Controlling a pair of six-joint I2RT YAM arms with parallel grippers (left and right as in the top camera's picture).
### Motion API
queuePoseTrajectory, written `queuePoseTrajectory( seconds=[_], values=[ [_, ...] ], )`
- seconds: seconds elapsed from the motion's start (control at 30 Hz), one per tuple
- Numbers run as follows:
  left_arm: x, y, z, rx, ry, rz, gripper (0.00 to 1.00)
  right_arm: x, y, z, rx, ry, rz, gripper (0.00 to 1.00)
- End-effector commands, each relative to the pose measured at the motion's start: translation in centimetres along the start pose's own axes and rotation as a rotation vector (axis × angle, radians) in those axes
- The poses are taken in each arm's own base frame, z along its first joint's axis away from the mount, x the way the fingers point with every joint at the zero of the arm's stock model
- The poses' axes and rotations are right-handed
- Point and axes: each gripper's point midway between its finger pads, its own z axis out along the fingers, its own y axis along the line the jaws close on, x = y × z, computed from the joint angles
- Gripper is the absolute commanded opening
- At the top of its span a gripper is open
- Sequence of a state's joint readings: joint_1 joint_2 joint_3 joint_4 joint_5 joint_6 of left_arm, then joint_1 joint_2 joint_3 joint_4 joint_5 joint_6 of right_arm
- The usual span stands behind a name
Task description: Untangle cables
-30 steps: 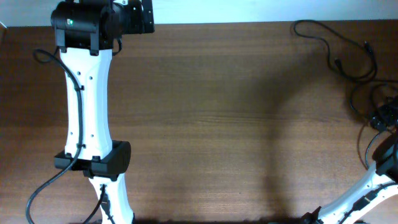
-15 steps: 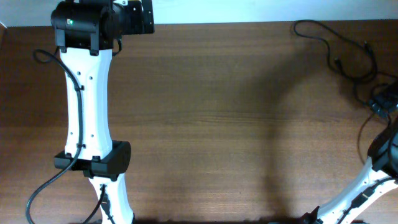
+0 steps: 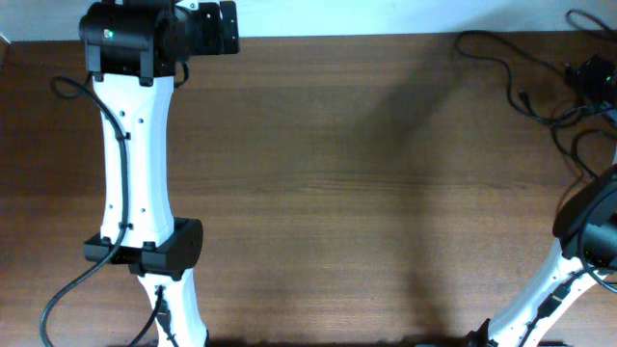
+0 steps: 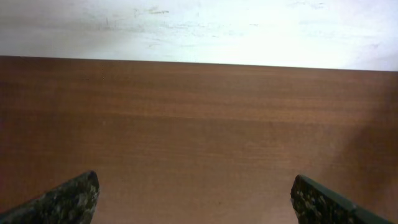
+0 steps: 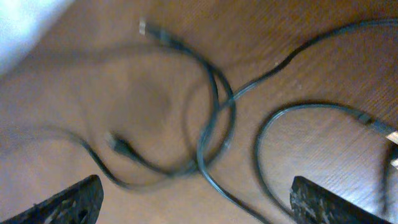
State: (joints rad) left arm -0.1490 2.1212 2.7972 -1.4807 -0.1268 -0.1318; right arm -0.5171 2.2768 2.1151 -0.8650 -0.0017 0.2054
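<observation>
**Desk:** Where are the cables seen?

**Caption:** The cables are laid in loose black loops at the upper right of the overhead view, on the brown table, close under the white wall. Part of the run is cut off by the right edge of the frame.

**Desk:** What is shown of the right gripper?

**Caption:** The right gripper is pictured from its wrist camera with its fingers spread wide, and only the dark tips are caught in the lower corners. Nothing is pinched. The cables are seen beyond it on the wood, crossed over one another near the centre of the frame. Much of the left half is smeared by blur. One small metallic plug can be made out at the upper left. A darker lump at the lower left is too blurred to be named. From above, this gripper is made out only as a dark shape in the upper right corner beside the loops, and whether they are touched cannot be told.

**Desk:** And the left gripper?

**Caption:** The left gripper is likewise held apart and empty, with only its tips caught in the lower corners. Wood grain and a strip of white wall are framed ahead of it. Its white arm is stretched up the left side of the overhead view, well apart from the cables, and is cut off by the bottom edge.
</observation>
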Motion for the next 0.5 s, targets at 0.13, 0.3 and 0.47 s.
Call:
queuePoseTrajectory(
  seconds=[0.13, 0.3, 0.47],
  values=[
    [0.3, 0.3, 0.0, 0.001, 0.014, -0.015, 0.99, 1.8, -2.4, -0.8, 0.089, 0.088, -0.489, 0.95],
    [0.7, 0.3, 0.0, -0.001, 0.028, -0.013, 0.99, 3.6, -7.4, -0.6, 0.165, 0.165, -0.091, 0.96],
    [0.4, 0.3, 0.0, 0.0, 0.019, -0.015, 0.99, 5.8, -8.7, 0.8, 0.135, 0.222, -0.042, 0.94]
  ],
)
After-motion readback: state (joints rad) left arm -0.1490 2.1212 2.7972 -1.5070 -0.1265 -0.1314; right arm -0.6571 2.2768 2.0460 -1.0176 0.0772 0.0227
